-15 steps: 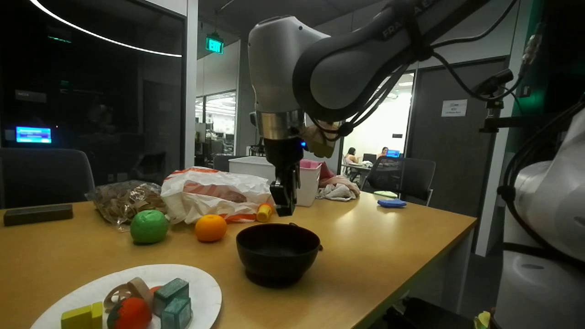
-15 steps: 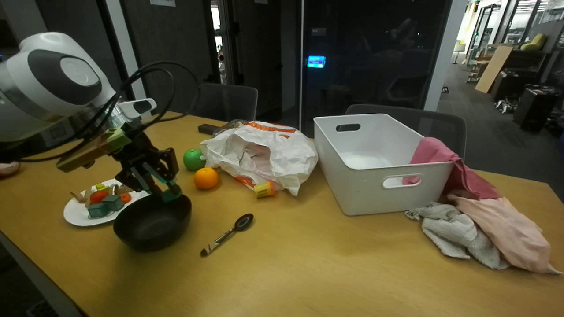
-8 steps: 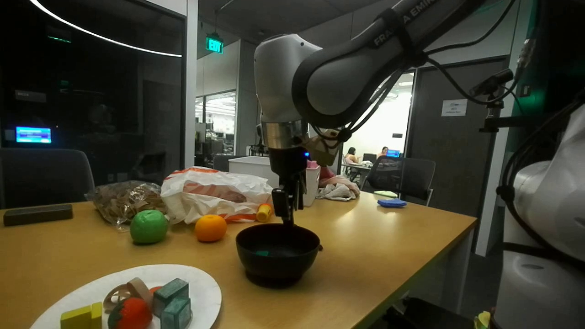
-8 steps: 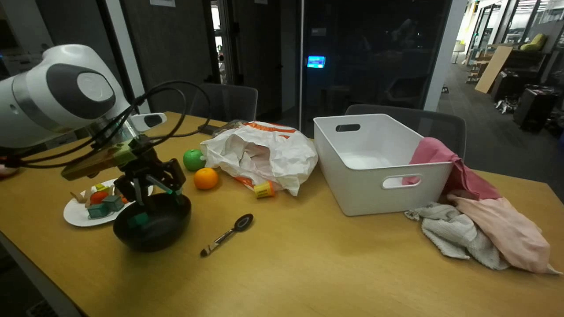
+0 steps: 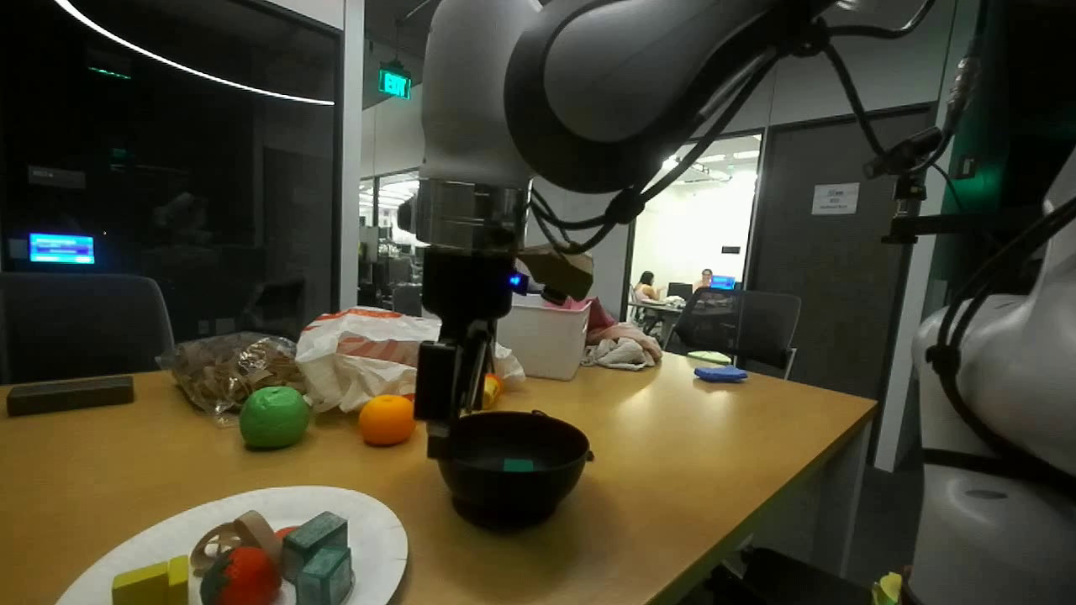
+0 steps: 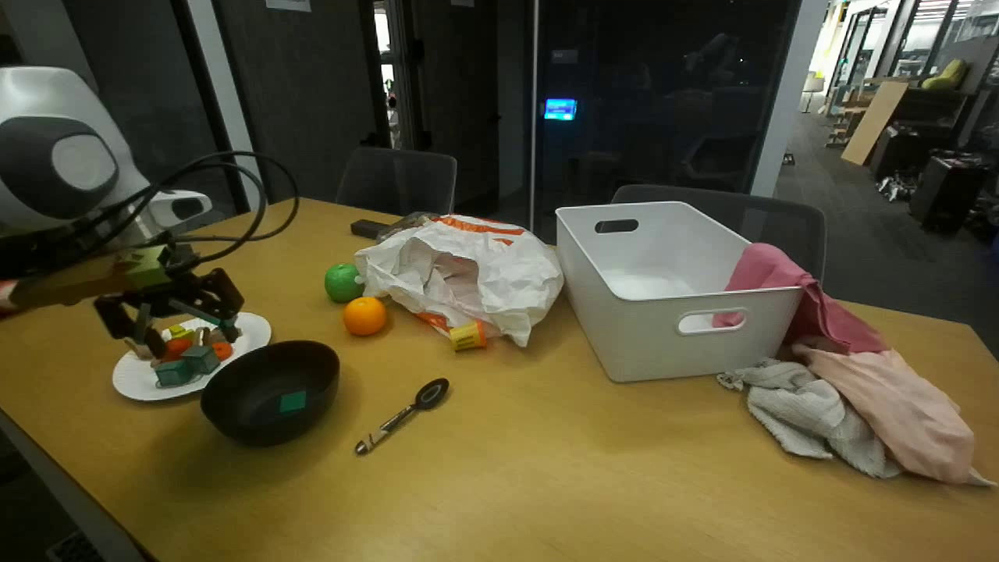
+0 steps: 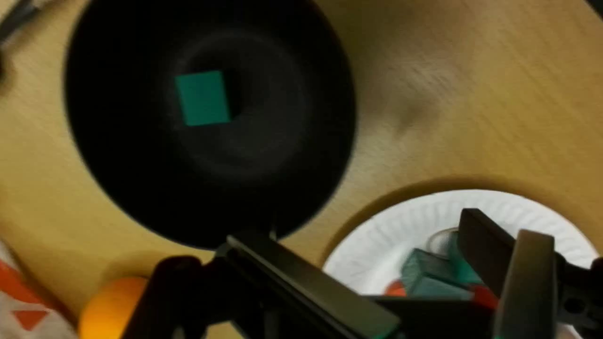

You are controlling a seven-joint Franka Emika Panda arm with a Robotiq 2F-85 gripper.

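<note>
One block (image 7: 203,98) now in bowl (image 7: 301,165)

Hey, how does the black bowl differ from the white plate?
The bowl is black and deep, while the plate is white and nearly flat. The bowl holds a single green block; the plate carries several things, including a red strawberry. Both are round and rest on the table.

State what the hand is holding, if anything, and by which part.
Nothing is held: the hand is open, its jaws wide apart, and the green block lies inside the black bowl.
</note>
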